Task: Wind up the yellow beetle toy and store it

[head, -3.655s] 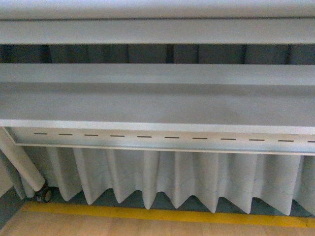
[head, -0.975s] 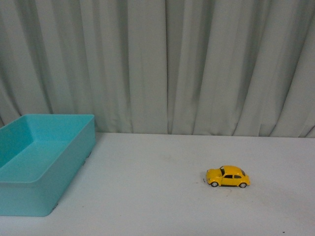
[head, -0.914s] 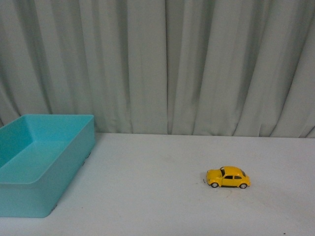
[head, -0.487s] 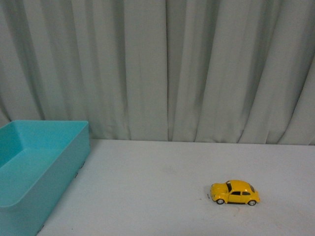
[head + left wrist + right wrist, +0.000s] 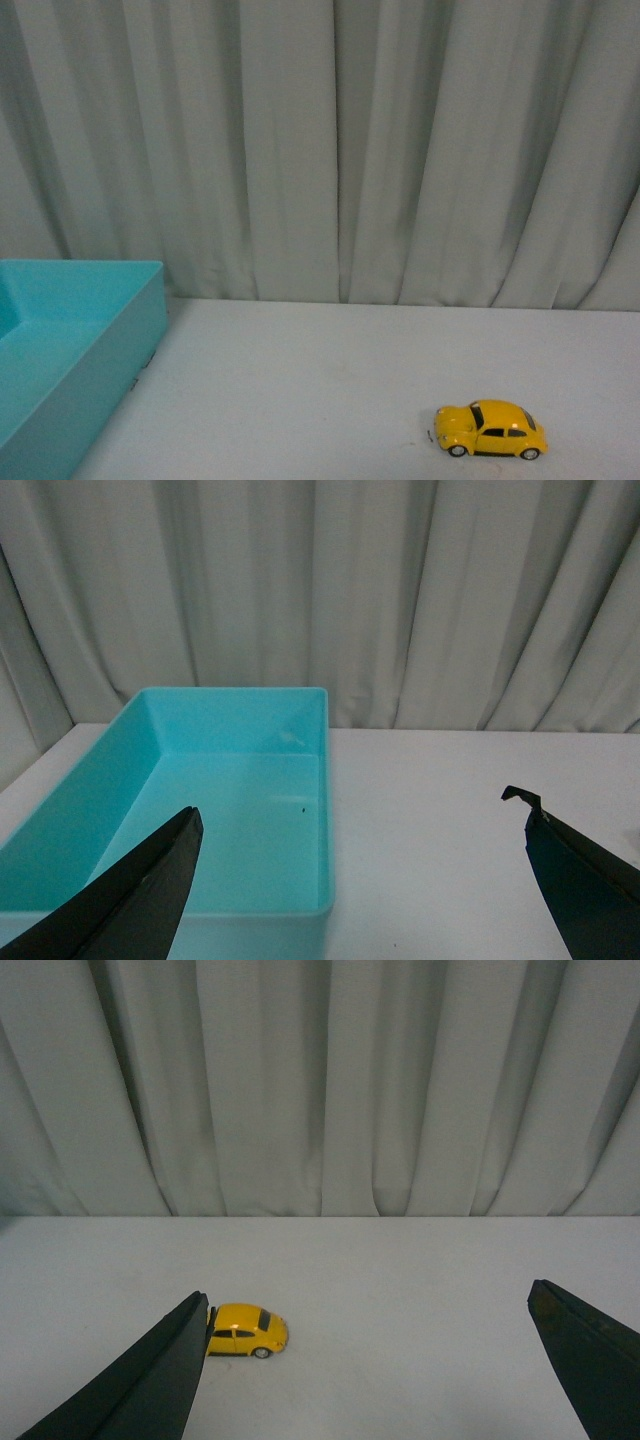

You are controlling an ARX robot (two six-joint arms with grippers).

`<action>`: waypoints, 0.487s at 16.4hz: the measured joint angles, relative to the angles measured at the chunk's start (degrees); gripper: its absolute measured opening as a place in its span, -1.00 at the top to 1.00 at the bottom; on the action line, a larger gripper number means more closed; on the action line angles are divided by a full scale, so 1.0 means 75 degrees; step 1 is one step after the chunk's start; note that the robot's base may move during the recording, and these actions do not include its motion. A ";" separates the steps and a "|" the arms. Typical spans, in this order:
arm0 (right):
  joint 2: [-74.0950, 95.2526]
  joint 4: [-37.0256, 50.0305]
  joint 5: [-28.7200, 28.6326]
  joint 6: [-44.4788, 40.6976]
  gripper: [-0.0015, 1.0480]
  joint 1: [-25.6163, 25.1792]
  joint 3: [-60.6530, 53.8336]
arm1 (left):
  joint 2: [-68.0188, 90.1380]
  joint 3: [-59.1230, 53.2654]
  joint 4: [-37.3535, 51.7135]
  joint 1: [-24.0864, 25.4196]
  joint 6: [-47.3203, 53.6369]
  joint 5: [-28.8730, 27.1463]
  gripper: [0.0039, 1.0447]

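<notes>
While neither arm holds anything, the yellow beetle toy (image 5: 490, 431) stands on its wheels on the white bench (image 5: 300, 370), on the robot's right side and well apart from the teal bin (image 5: 70, 350) at the left edge. In the right wrist view, the right arm's jaws are spread wide and empty. They frame the toy, which sits just beside one finger rather than centred between them. This arm seems the likelier one to grasp it, after a sideways correction. The left arm's jaws, equally wide and empty, hang over the near end of the open-topped bin, presumably to assist with winding or storing. A grey curtain (image 5: 340, 150) closes the background. Neither winding nor storing has begun.
</notes>
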 joint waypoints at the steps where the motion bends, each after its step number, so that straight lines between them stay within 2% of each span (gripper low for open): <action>1: 0.0000 0.0006 0.0000 0.0000 -0.87 0.0000 0.0000 | 0.0000 0.0000 0.0000 0.0000 0.0000 0.0000 -0.88; 8: 0.0000 -0.0003 0.0003 0.0000 -0.87 0.0000 0.0000 | 0.0000 0.0000 -0.0006 0.0000 0.0000 0.0000 -0.88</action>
